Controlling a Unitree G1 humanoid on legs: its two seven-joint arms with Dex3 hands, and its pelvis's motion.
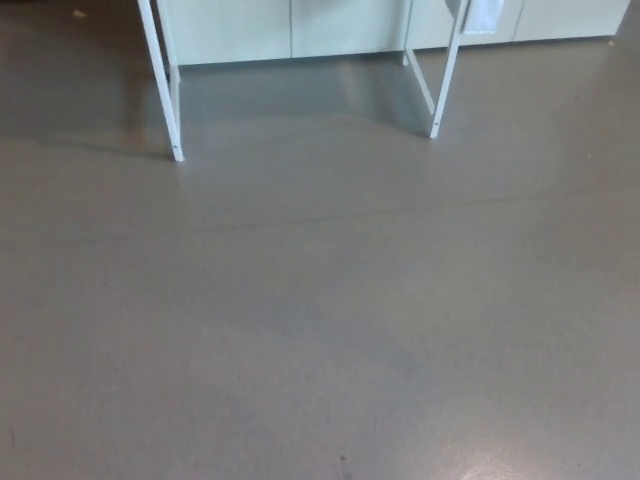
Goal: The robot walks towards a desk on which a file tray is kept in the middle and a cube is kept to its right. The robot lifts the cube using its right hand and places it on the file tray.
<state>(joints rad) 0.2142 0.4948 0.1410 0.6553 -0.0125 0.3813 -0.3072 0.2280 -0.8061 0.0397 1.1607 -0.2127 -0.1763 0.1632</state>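
Note:
Only the white legs of a desk show at the top of the head view: a left leg [163, 85] and a right leg [443, 80]. The desk's top, the file tray and the cube lie above the picture's edge and are hidden. Neither of my hands nor any part of my arms shows.
Grey floor [320, 320] stretches from me to the desk legs. Pale cabinet fronts [290, 28] stand along the wall behind the desk. A white sheet [484, 16] hangs near the right leg's top.

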